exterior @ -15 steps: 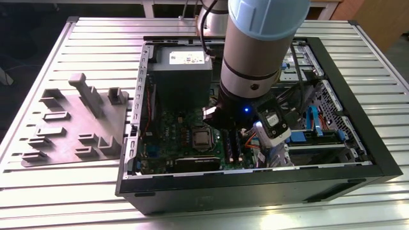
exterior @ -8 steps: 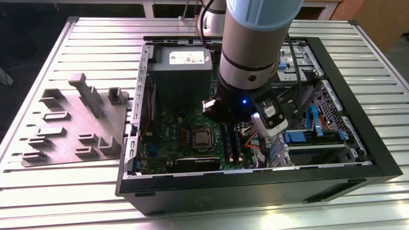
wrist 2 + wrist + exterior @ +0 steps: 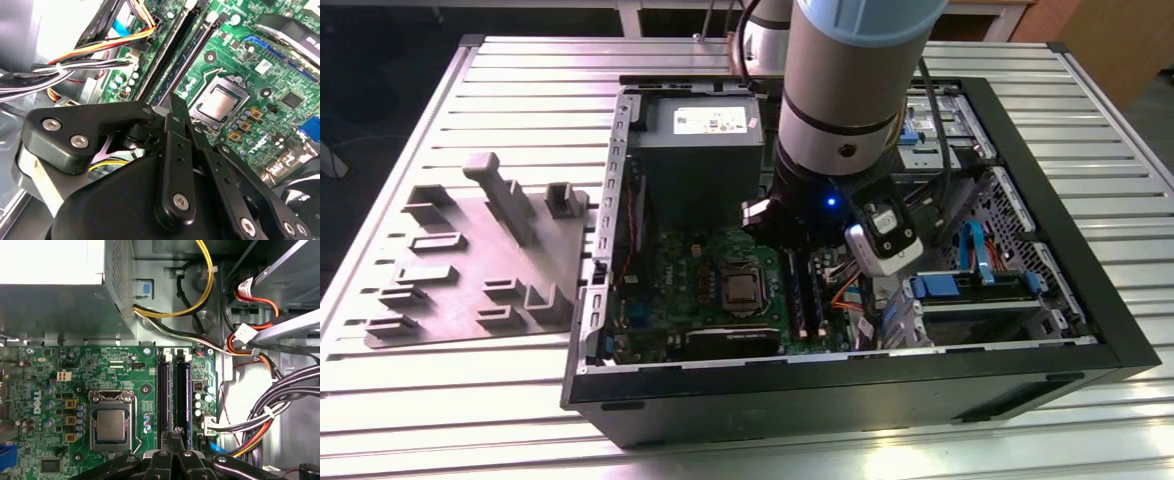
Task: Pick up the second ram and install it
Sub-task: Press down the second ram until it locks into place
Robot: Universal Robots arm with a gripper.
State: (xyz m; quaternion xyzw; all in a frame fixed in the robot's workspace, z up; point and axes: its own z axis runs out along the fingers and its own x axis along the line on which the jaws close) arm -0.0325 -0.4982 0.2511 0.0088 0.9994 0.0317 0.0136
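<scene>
In the first wrist view my gripper point(image 3: 175, 433) hangs over the green motherboard point(image 3: 55, 385), at one end of its two long black slots. Its fingertips are pressed together and nothing shows between them. Each slot holds a dark blue-green strip. The one on the cable side looks like the second ram point(image 3: 183, 392), lying in its slot, but I cannot tell how deep it sits. In the second wrist view the gripper point(image 3: 174, 107) is just short of the same slots point(image 3: 186, 55). In the exterior view the arm point(image 3: 841, 120) reaches down into the open computer case point(image 3: 854, 390).
The processor socket point(image 3: 110, 424) sits beside the slots. Bundles of coloured cables point(image 3: 260, 415) and a metal drive cage point(image 3: 285, 330) crowd the other side. The power supply box point(image 3: 700, 150) fills the case's far left corner in the exterior view. A grey parts fixture point(image 3: 467, 255) lies on the slatted table at the exterior view's left.
</scene>
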